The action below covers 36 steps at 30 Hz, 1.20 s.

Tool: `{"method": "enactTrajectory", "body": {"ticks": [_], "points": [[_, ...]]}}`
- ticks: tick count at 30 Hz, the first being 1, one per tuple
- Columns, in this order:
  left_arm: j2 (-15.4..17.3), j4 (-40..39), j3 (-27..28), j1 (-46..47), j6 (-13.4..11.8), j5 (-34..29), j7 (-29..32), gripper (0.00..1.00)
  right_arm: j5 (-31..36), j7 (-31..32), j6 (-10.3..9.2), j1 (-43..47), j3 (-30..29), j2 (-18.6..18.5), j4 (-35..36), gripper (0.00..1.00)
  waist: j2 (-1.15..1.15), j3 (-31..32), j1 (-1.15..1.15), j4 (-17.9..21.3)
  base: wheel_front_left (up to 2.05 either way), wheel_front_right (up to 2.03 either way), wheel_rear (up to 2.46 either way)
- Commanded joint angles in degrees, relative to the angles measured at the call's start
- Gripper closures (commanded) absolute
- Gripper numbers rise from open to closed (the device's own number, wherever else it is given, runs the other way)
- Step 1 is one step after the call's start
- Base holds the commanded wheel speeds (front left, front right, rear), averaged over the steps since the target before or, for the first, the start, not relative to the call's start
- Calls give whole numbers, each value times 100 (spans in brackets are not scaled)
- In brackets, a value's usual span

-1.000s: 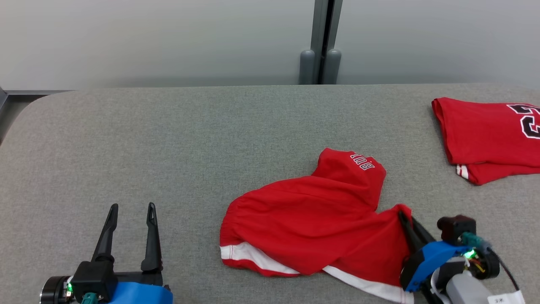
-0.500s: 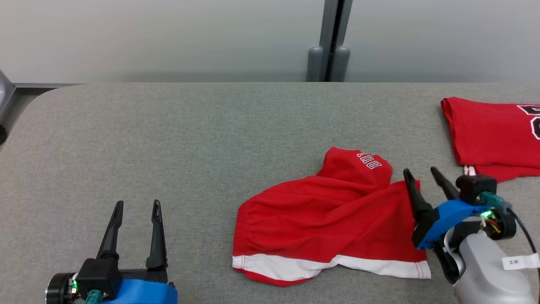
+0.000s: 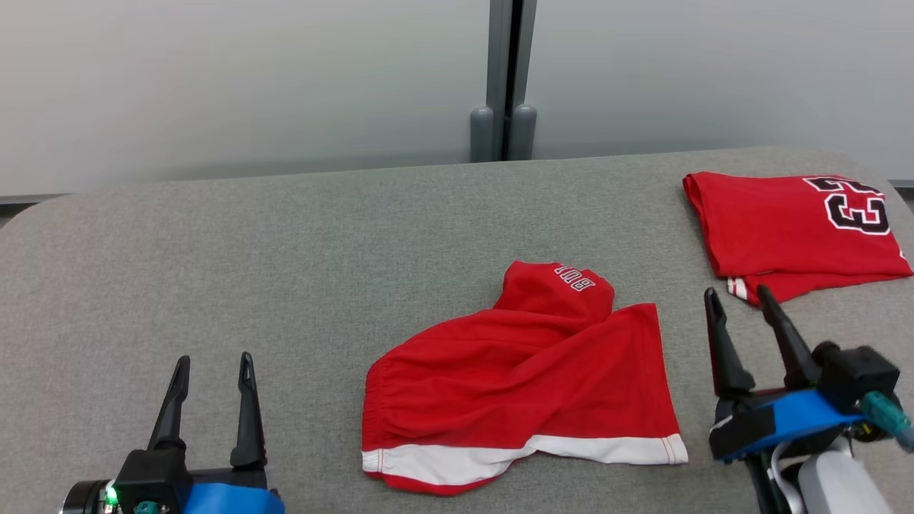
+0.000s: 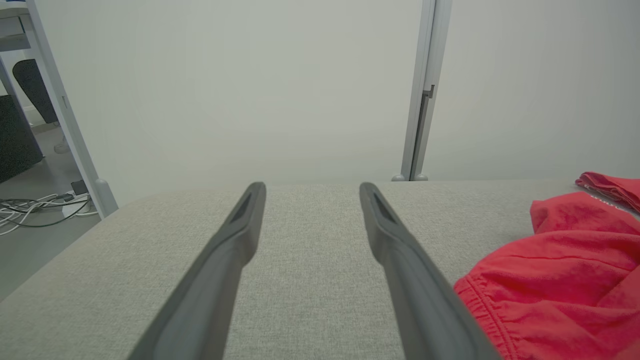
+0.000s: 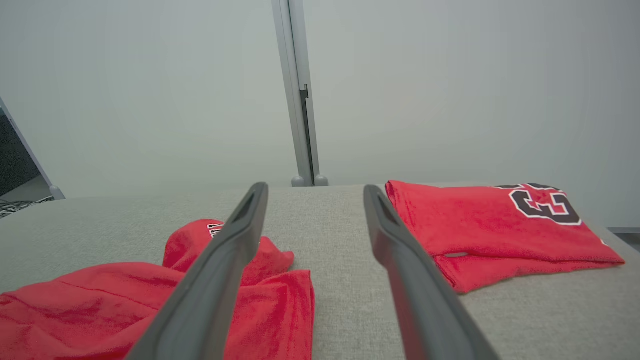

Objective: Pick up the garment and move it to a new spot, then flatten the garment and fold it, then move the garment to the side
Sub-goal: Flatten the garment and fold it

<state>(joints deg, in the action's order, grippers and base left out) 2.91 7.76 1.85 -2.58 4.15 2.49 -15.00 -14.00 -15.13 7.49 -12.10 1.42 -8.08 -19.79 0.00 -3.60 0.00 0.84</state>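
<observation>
- The red shorts with a white band along the hem (image 3: 521, 385) lie bunched on the grey felt table (image 3: 285, 250), a little past its middle toward 4 o'clock. Nothing holds them.
- The left fingers (image 3: 248, 414) are spread wide with nothing in them, down at 7 o'clock, well apart from the shorts.
- The right fingers (image 3: 722, 346) are spread wide too and grip nothing. They sit just beside the shorts, at their 3 o'clock.
- One part of the shorts is flopped over into a hump at 12 o'clock. A pinch there may grab two layers at once, and then the shorts would not go flat.
- The soft cloth could slip out of the thin fingers if they take too little.
- A folded red cloth with a black and white number (image 3: 778, 221) lies near, at 2 o'clock. A pull that way could bump it and mess it up.
- The white letters on the hump are partly tucked away and hard to read.
- What lies under the hump is hidden.
- In the left wrist view the shorts are cut off at the edge.
</observation>
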Motion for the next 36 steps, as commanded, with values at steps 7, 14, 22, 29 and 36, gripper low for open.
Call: {"method": "enactTrajectory", "body": {"ticks": [7,14,22,29,36], "points": [[-2,85,61,-169,32,-62,-24,0,114,0,1,733,264,264,575,0,0,170,0,121,0,0,0],[-1,135,47,-187,82,-106,-24,0,130,0,1,1195,469,447,679,0,0,256,0,77,0,0,0],[-2,161,51,-249,77,-116,-24,0,233,0,1,1251,323,507,674,0,0,281,0,80,0,0,0],[-5,179,-58,-250,147,-37,-25,0,230,1,1,1249,326,514,503,0,0,283,0,68,0,0,0],[86,398,-576,-329,303,58,-24,0,213,0,1,1167,312,336,-211,0,0,258,0,90,0,0,0]]}}
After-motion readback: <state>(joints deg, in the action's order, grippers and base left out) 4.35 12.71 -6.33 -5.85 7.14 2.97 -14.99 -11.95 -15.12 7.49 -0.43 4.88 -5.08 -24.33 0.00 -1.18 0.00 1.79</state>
